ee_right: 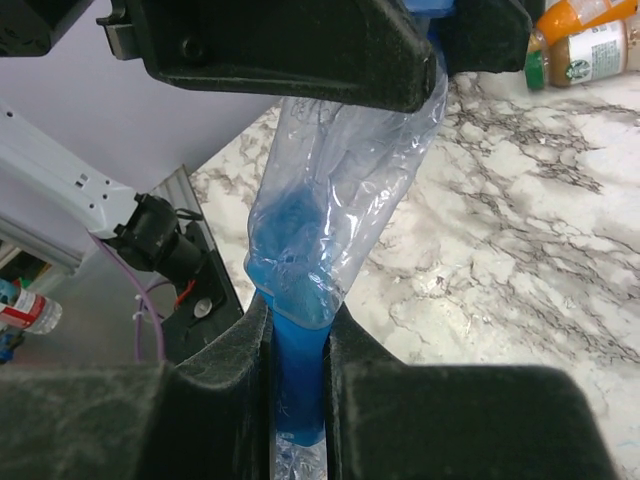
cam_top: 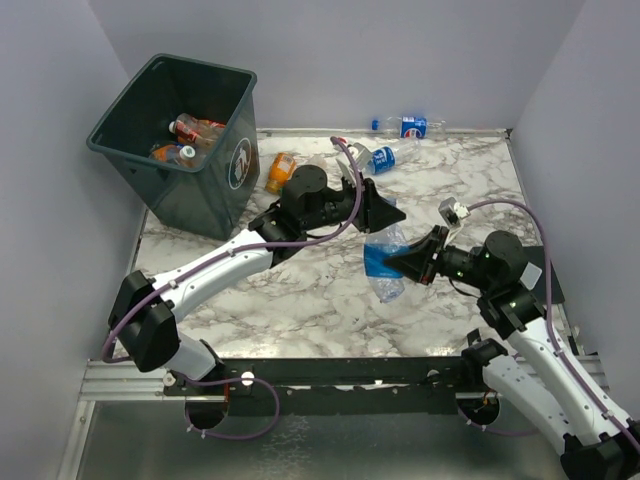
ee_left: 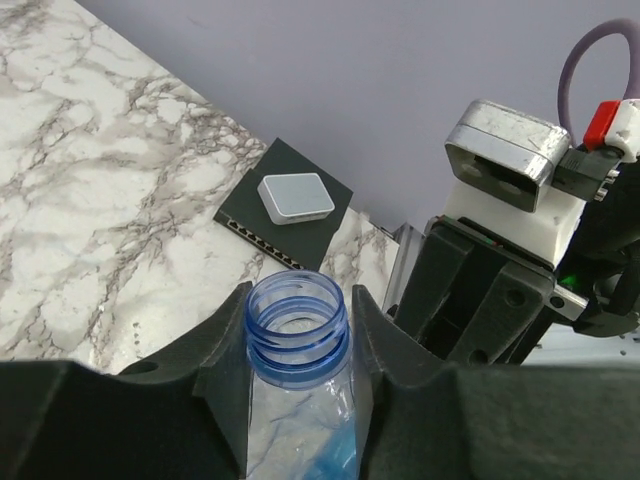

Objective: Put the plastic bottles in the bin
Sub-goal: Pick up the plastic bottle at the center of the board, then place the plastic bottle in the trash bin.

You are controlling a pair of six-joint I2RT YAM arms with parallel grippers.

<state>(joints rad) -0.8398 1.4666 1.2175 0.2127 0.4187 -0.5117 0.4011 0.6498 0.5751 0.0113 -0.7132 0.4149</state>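
Observation:
A crushed clear plastic bottle (cam_top: 386, 262) with a blue label and an open blue neck, no cap, hangs above the middle of the table. My left gripper (cam_top: 388, 218) is shut on its neck (ee_left: 297, 322), one finger on each side (ee_left: 298, 300). My right gripper (cam_top: 403, 263) is shut on its blue label (ee_right: 300, 385), pinching it flat (ee_right: 298, 325). The dark green-grey bin (cam_top: 205, 190) stands tilted at the far left with several bottles (cam_top: 190, 132) inside. An orange bottle (cam_top: 281, 170) lies next to the bin.
Two blue-labelled bottles lie at the back, one (cam_top: 378, 158) behind my left gripper, one (cam_top: 408, 127) by the far wall. A black box with a white block (ee_left: 295, 197) sits at the table's right edge. Four bottles (ee_right: 585, 40) show in the right wrist view.

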